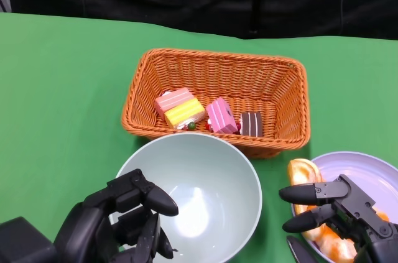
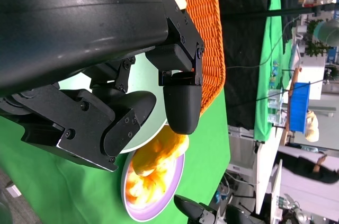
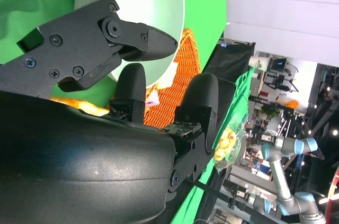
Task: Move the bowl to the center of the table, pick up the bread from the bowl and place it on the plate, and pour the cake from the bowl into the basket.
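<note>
My left hand [image 1: 118, 222] sits at the near rim of the pale green bowl [image 1: 205, 182], its fingers [image 1: 152, 199] curled over the edge; I cannot tell whether they pinch the rim or only rest against it. The bowl lies just ahead of those fingers on the green tabletop [image 1: 56, 101], upright and empty inside, which suggests the pouring step is done.

Beyond my fingertips, touching the bowl's far rim, is an orange woven basket [image 1: 273, 76]. Inside it lie four small cake pieces: a pink slice [image 1: 174, 100], a yellow slice [image 1: 185, 114], a second pink piece [image 1: 221, 115] and a dark brown piece [image 1: 251, 123], bunched along the wall nearest the bowl, probably where they tumbled in.

My right hand [image 1: 339, 213] hovers over a lilac plate [image 1: 367, 166], fingers [image 1: 305, 194] spread apart, holding nothing. Under and beside those fingers, orange-glazed bread [image 1: 303, 171] rests on the plate, so the bread already appears to be where it belongs. The right wrist view shows the same spread fingers with the bowl beyond them.

My judgement is that little remains except letting go of the bowl.
</note>
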